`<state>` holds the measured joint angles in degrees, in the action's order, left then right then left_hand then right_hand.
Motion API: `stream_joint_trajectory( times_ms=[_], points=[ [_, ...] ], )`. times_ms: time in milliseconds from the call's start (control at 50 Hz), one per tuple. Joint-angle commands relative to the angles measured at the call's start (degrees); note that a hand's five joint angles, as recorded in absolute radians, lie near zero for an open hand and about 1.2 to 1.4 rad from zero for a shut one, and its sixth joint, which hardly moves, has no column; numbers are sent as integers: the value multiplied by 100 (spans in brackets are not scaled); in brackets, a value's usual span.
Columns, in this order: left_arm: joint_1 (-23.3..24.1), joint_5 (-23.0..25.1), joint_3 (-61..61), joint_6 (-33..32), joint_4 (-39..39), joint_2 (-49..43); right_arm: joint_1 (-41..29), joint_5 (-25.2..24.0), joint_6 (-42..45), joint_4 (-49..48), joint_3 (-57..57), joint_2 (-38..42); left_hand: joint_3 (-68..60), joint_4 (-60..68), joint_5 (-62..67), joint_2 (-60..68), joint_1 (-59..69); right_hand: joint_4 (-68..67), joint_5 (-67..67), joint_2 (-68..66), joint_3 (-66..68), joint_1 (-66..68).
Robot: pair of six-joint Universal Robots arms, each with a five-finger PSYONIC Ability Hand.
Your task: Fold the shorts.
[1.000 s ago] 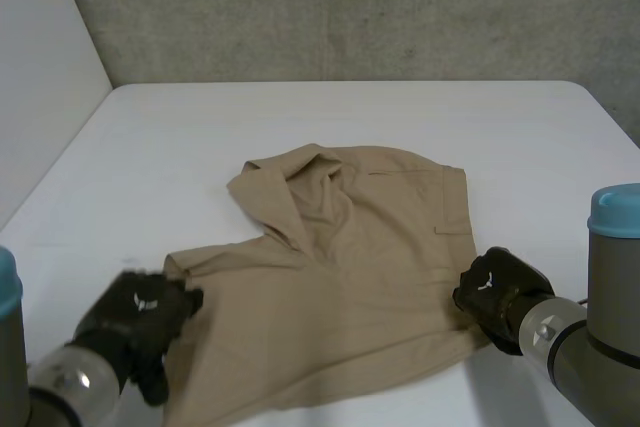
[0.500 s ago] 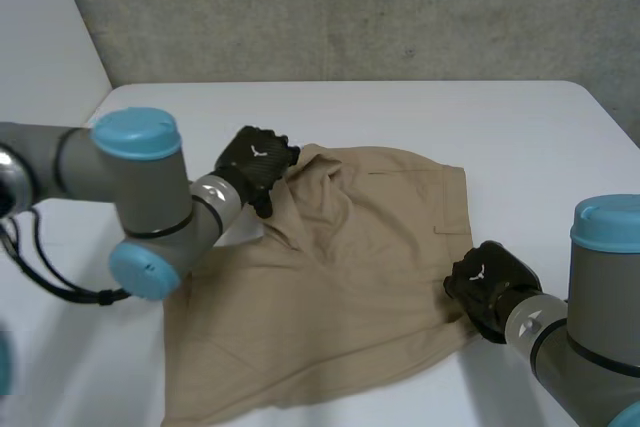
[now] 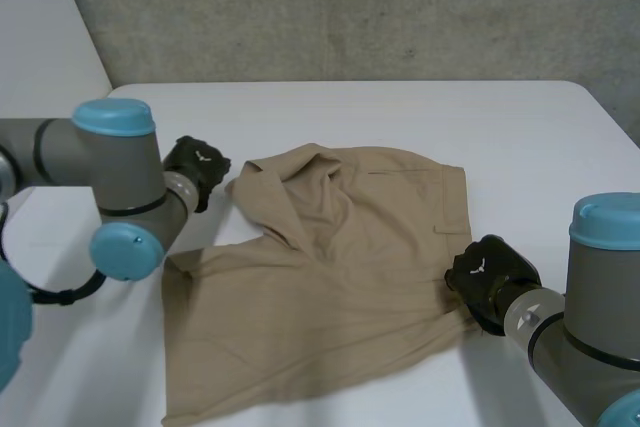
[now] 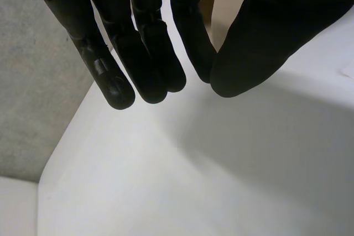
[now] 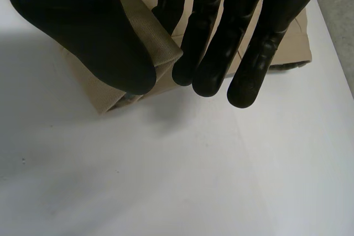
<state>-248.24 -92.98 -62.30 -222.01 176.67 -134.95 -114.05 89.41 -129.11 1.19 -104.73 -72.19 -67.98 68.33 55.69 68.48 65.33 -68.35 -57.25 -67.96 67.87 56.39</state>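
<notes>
The tan shorts (image 3: 340,277) lie spread on the white table (image 3: 400,117), rumpled at their far left corner. My left hand (image 3: 197,169) hovers just left of that corner, apart from the cloth. In the left wrist view the left hand (image 4: 138,53) has its thumb brought against straight fingers, with nothing between them; a strip of the shorts (image 4: 224,4) shows behind. My right hand (image 3: 487,277) is at the shorts' right edge near the front corner. In the right wrist view the right hand (image 5: 221,37) pinches a folded edge of the shorts (image 5: 163,48) between thumb and fingers.
A grey wall (image 3: 350,7) runs behind the table's far edge. Bare table lies all around the shorts, widest at the far side and to the right. My left arm's elbow (image 3: 120,187) stands over the table's left part.
My left arm swung from the shorts' near left corner to their far left corner, then drew back left off the cloth, and its hand closed. The right hand kept its pinch.
</notes>
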Motion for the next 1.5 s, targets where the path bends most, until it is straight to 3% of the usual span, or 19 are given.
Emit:
stream_joint_trajectory(
  times_ms=[20,60,160,400,500,520,660,740,780,900,1000,1040,1060,1100,1200,1320,1420,1500],
  points=[
    [65,428,-467,69,324,584,-12,6,0,4,14,4,2774,-2809,-2545,-2823,-2508,-1165,-1275,-1204,1213,2361],
    [83,779,-459,209,525,593,-21,6,0,-5,14,4,4238,-4273,-4009,-4288,-3973,-1165,-1275,-1204,1213,2361],
    [109,1457,-11,561,614,348,-38,-3,0,-5,-21,-5,4901,-4935,-4671,-4950,-4635,-1165,-1275,-1204,1213,2361],
    [153,2310,1246,562,-246,-901,6,-3,-9,-5,-30,-14,4902,-4937,-4673,-4952,-4637,-1165,-1275,-1204,1213,2361],
    [118,2302,1641,457,-572,-1138,6,-3,-9,-5,-21,-14,4199,-4234,-3970,-4248,-3933,-1165,-1275,-1204,1213,2361],
    [100,2276,1764,439,-685,-1191,6,-3,-9,-5,-30,-5,2997,-3032,-2768,-3046,-2731,-1165,-1275,-1204,1213,2361],
    [21,1960,1897,430,-968,-1182,6,-3,-9,-5,-21,-5,-1196,1161,1425,1146,1461,-1165,-1275,-1204,1213,2361],
    [-40,1188,1678,273,-959,-1025,6,-3,-9,-5,-21,-5,-1202,1167,1431,1152,1467,-1165,-1275,-1204,1213,2361],
    [-40,1028,1511,132,-941,-893,6,-3,-9,-5,-21,-5,-1202,1167,1431,1152,1467,-1165,-1275,-1204,1213,2361],
    [-163,904,651,-378,-626,-427,-3,-3,-9,-5,-38,-5,-1202,1167,1431,1152,1467,-1165,-1275,-1204,1213,2361],
    [-278,904,-53,-414,-441,-93,-3,-3,-9,-5,-47,-5,-1202,1167,1431,1152,1467,-1165,-1275,-1204,1213,2361],
    [-295,913,-255,-414,-423,21,-3,-3,-9,-5,-47,-5,-535,500,764,486,801,-1165,-1275,-1204,1213,2361],
    [-295,922,-404,-396,-397,117,-3,-11,-9,-5,-47,-5,851,-886,-622,-901,-586,-1165,-1275,-1204,1213,2361],
    [-287,913,-485,-387,-362,188,-12,-12,-9,-5,-47,-5,2272,-2307,-2043,-2322,-2007,-1165,-1275,-1204,1213,2361],
    [-278,756,-459,-414,-142,434,-29,-3,-9,-5,-47,39,2663,-2698,-2434,-2713,-2398,-1165,-1275,-1204,1213,2361],
    [-199,430,-301,-423,306,523,-21,-3,-9,-5,-38,56,4229,-4263,-3999,-4278,-3963,-1165,-1275,-1204,1213,2361],
    [-14,474,-2,-396,754,400,-12,-3,-9,-5,-30,56,4230,-4264,-4000,-4279,-3964,-1165,-1275,-1204,1213,2361],
    [126,928,367,-344,764,-21,-3,-3,-9,-5,-30,65,3978,-4013,-3749,-4027,-3712,-1165,-1275,-1204,1213,2361]
  ],
)
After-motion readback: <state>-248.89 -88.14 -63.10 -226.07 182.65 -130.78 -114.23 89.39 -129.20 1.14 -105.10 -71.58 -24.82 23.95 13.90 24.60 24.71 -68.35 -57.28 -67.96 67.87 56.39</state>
